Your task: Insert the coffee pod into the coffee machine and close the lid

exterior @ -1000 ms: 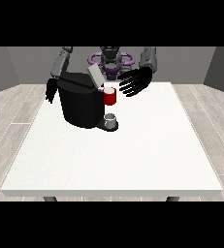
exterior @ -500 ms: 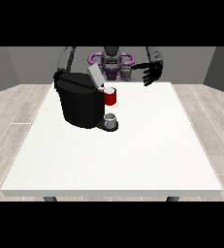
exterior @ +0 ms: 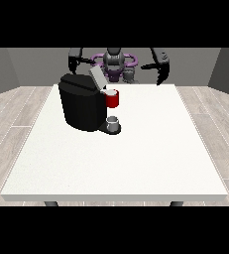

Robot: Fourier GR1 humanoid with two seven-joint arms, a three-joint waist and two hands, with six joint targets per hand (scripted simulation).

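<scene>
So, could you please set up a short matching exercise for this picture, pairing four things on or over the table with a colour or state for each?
Things:
1. coffee machine
2. coffee pod
3. lid
4. cup

Descriptions:
A. white
B. raised, tilted open
C. grey, on the machine's base
D. black, on the white table

Pairs: 1-D, 2-A, 3-B, 4-C
</scene>
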